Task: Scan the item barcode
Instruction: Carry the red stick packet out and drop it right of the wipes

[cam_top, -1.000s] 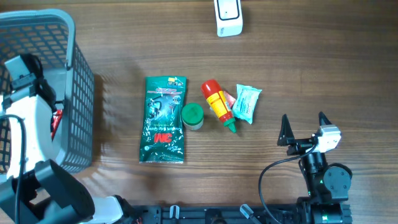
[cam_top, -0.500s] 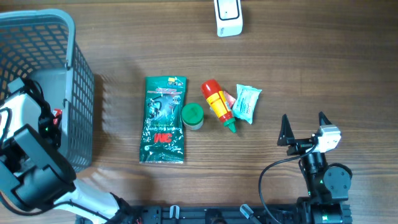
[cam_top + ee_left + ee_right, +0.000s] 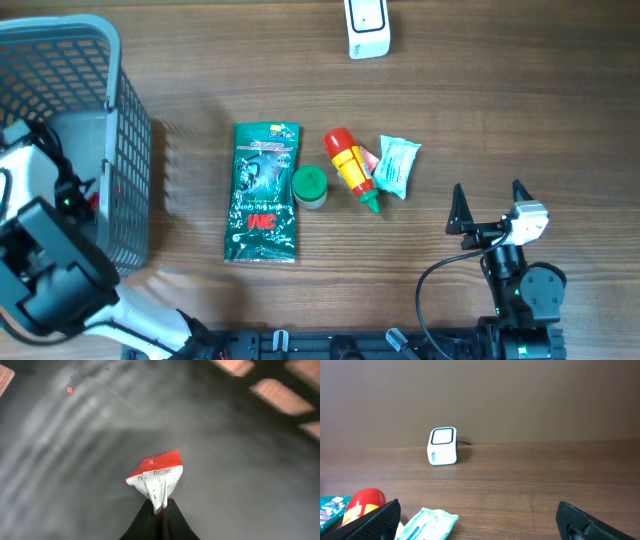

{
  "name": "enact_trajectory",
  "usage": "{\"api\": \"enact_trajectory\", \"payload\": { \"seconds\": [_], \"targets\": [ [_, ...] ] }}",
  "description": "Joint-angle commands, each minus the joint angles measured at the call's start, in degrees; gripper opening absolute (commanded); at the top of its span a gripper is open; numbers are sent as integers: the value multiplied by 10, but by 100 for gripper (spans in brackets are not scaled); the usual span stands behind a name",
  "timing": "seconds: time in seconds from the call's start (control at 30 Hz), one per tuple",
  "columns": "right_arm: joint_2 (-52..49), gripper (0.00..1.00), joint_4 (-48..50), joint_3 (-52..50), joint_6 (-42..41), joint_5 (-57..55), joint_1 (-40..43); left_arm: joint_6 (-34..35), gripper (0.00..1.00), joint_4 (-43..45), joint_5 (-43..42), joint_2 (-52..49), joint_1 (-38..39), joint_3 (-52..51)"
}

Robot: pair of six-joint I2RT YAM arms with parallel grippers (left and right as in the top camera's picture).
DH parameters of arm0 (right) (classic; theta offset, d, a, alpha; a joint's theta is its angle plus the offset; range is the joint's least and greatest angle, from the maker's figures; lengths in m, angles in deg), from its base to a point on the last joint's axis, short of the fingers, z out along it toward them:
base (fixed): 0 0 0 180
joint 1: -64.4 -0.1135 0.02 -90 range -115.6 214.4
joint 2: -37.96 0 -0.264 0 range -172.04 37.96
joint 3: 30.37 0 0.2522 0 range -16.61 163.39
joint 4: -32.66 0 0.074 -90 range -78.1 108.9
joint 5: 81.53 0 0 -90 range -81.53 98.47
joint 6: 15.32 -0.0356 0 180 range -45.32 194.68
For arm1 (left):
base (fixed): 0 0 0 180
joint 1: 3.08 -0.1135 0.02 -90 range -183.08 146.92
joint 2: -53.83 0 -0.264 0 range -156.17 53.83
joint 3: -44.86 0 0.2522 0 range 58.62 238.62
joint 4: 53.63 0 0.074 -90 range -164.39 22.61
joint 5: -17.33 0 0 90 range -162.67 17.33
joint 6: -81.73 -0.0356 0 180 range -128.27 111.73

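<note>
Pinch grip down inside the grey basket [image 3: 135, 170] at the left of the overhead frame. The left gripper [image 3: 159, 512] has its fingers clamped on the bottom corner of the red-and-white packet [image 3: 156, 477], low centre in the wrist view. Thin hold, I'd say: lift straight and slow to clear the basket wall, then turn the printed face toward the white scanner [image 3: 367, 27] at top centre. The right gripper [image 3: 490, 205] sits lower right, fingers wide apart, empty.

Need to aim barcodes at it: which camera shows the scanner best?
Right wrist: the scanner stands whole, its window facing the camera. Overhead shows only its top, cropped at the frame edge. Left wrist misses it.
</note>
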Motion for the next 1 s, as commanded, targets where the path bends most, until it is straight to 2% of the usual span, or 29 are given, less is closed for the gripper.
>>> {"api": "enact_trajectory", "payload": {
  "seconds": [0.0, 0.07, 0.13, 0.23, 0.27, 0.33, 0.43, 0.53, 0.67, 0.73, 0.8, 0.97],
  "targets": [
    [-1, 100, 2, -1, -6, 3, 1, -37, 4, -4, -21, 123, -2, 67],
    [-1, 100, 2, -1, -5, 3, 1, -66, 4, -4, -30, 186, -2, 97],
    [-1, 100, 2, -1, -5, 3, 1, -87, 4, 2, -75, 257, -2, 119],
    [-1, 100, 2, -1, -5, 3, 1, -111, 4, 50, -222, 362, 7, 121],
    [-1, 100, 2, -1, -5, 3, 1, -133, 4, 64, -295, 396, 25, 121],
    [-1, 100, 2, -1, -5, 3, 1, -184, 4, 69, -352, 426, 86, 121],
    [-1, 100, 2, -1, -5, 3, 1, -289, 4, 65, -352, 432, 254, 121],
    [-1, 100, 2, -1, -5, 3, 1, -380, 4, 63, -296, 404, 427, 120],
    [-1, 100, 2, -1, -5, 3, 1, -395, 4, 53, -182, 327, 624, 120],
    [-1, 100, 2, -1, -5, 3, 1, -395, 4, 66, -133, 274, 691, 120],
    [-1, 100, 2, -1, -5, 3, 1, -395, 4, 106, -99, 179, 758, 120],
    [-1, 100, 2, -1, -5, 3, 1, -393, 4, 232, -102, -3, 839, 120]
  ]
}}
